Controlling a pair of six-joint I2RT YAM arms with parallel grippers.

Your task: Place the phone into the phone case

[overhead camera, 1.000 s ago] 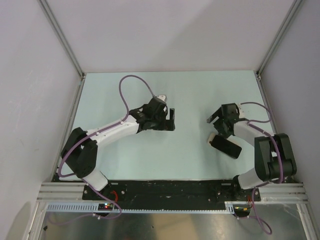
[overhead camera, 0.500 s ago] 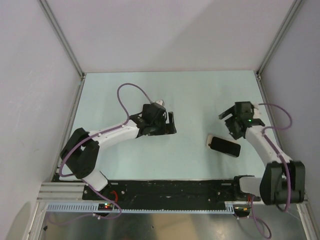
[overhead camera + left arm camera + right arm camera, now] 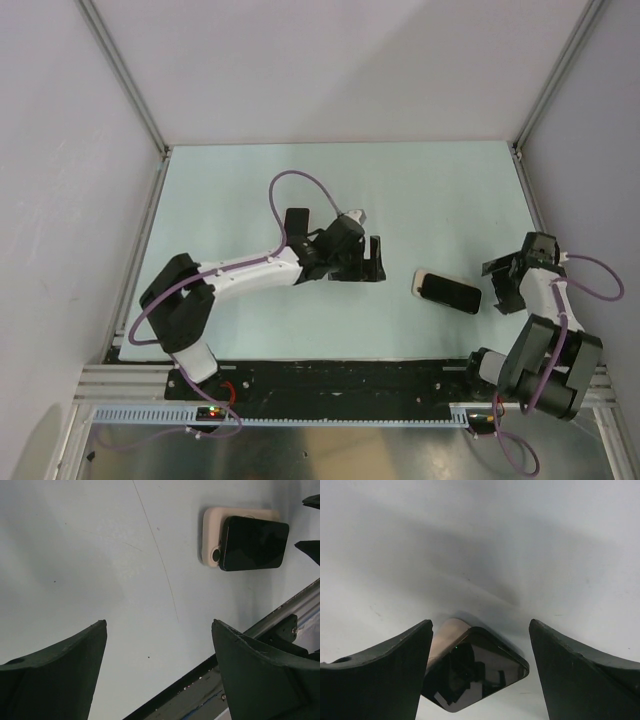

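Two claws are in my views, and both are spread with nothing between their fingers. The left claw (image 3: 376, 262) hangs over the middle of the counter (image 3: 420, 190), fingers pointing toward the right edge. In its wrist camera the two dark fingers (image 3: 60, 675) stand wide apart over bare pale surface.

The phone (image 3: 452, 293) lies flat, screen up, right of the counter's middle and closer to the near edge than the far one. It rests on the phone case (image 3: 420, 283) but sits askew on it. From the left wrist view I see the black phone (image 3: 255, 542) shifted off toward one end. That leaves the pink phone case (image 3: 212, 535) showing as a strip at the other end and along one long side, with the round camera hole peeking out beside the phone's corner. I cannot tell whether any edge is seated in the shell.

The right claw (image 3: 496, 286) is just beside the phone's end nearest the right edge, not touching it. Through its own camera the fingers (image 3: 590, 680) frame a corner of the glossy phone (image 3: 475, 672), and a sliver of pink case (image 3: 445, 635) shows beneath it.
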